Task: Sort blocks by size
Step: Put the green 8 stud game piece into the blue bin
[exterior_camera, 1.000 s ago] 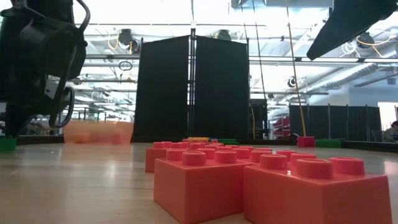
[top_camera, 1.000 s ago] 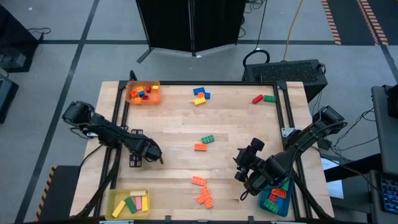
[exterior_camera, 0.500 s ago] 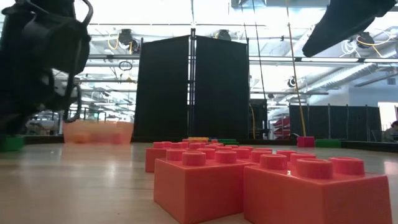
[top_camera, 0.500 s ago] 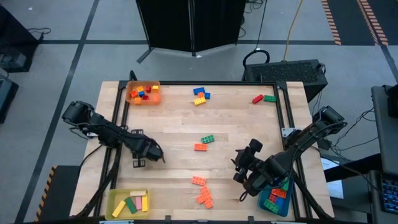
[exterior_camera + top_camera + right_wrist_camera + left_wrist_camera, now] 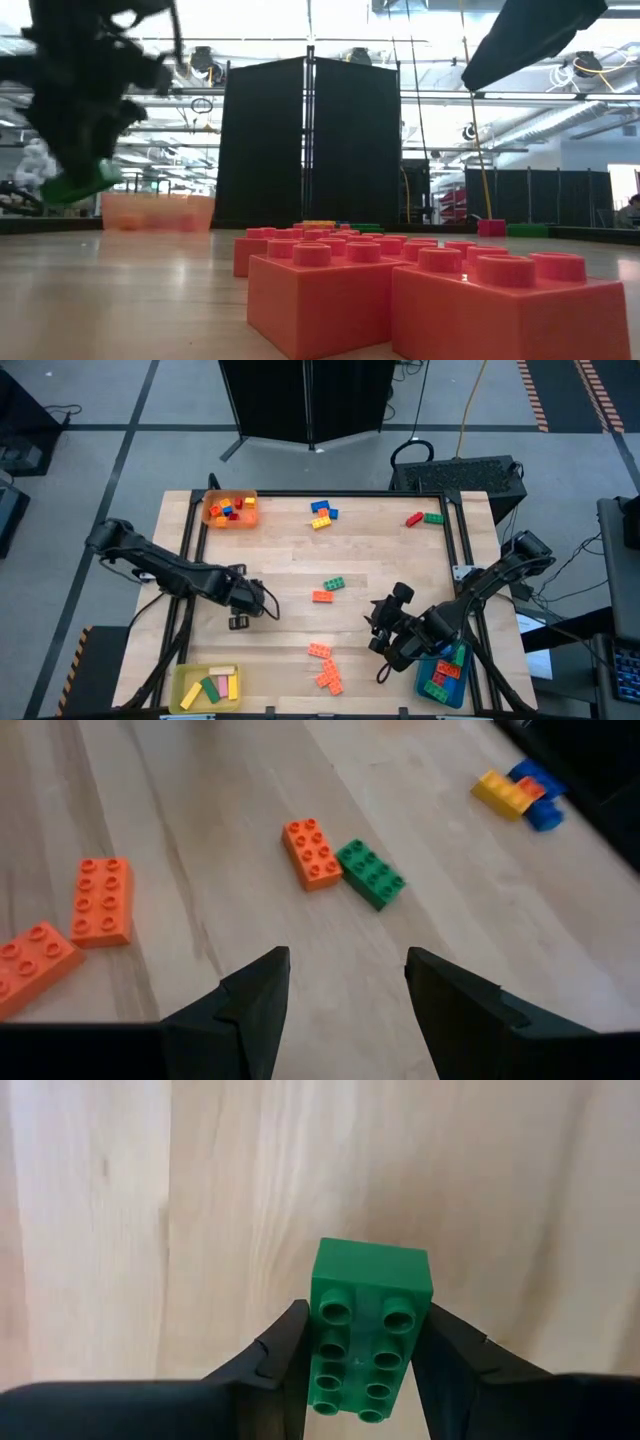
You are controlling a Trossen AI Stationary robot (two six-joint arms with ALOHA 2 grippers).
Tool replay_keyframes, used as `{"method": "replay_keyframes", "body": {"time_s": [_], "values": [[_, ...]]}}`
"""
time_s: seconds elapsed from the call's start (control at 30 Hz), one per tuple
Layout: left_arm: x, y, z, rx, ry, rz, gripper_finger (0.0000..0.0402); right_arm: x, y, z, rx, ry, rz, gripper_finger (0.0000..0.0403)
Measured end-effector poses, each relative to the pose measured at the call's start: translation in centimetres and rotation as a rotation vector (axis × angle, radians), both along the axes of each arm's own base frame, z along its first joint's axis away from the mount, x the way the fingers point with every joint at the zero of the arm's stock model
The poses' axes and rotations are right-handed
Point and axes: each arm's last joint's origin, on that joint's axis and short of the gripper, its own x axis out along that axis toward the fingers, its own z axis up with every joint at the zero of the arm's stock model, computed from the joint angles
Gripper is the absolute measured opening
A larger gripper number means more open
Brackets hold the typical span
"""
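My left gripper (image 5: pixel 262 600) is left of the table's middle, shut on a green two-by-four brick (image 5: pixel 370 1330). The low view shows that brick (image 5: pixel 80 183) raised above the table. My right gripper (image 5: pixel 378 632) is open and empty over the near right part; its fingers (image 5: pixel 345 990) point toward an orange and a green brick (image 5: pixel 340 865) lying side by side at the table's middle (image 5: pixel 328 590). Several orange bricks (image 5: pixel 324 665) lie near the front edge. Blue and yellow bricks (image 5: pixel 322 513) and a red and a green one (image 5: pixel 424 518) lie at the far side. My left gripper pinches the green brick's two long sides (image 5: pixel 322 1342) between its two fingers (image 5: pixel 285 1355), which lie along the brick. The studs face the wrist camera and the brick's far end (image 5: pixel 372 1265) sticks out past the fingertips. The brick is lifted clear and tilted.
An orange tray (image 5: pixel 231 510) with small bricks stands at the far left corner, a yellow tray (image 5: pixel 206 687) with long bricks at the near left, and a blue tray (image 5: pixel 443 678) with bricks at the near right. Bare wood lies between the groups.
My left gripper has gone up and toward the table's right edge, taking the green brick off the table; the brick now hangs tilted above the surface. My right gripper has shifted a little toward the table's left and far side, staying open.
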Motion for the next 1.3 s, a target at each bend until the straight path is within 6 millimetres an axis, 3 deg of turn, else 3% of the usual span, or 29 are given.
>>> {"method": "replay_keyframes", "body": {"time_s": [0.17,0.33,0.47,0.77,1.03,1.3], "values": [[1.1,-0.3,2.1,-0.024,-0.236,-0.052,0.0128,0.9,-0.7,-1.3,0.090,-0.036,-0.013,0.0196],[2.5,-0.6,2.6,0.020,-0.372,-0.165,0.0128,2.3,-2.3,-3.2,0.265,-0.132,-0.097,0.0196],[3.7,-1.1,2.4,0.020,-0.439,-0.262,0.0128,2.8,-3.2,-3.9,0.170,-0.101,0.036,0.0196],[6.0,-2.1,3.2,-0.138,-0.650,-0.419,0.0128,5.0,-2.7,-2.8,-0.110,-0.129,0.419,0.0196],[7.9,-1.0,1.6,-0.227,-0.640,-0.441,0.0128,6.3,-2.0,-2.7,-0.360,-0.127,0.746,0.0196],[9.9,0.0,0.0,-0.317,-0.687,-0.513,0.0128,7.3,-3.7,-2.7,-0.356,-0.137,0.832,0.0196]]}}
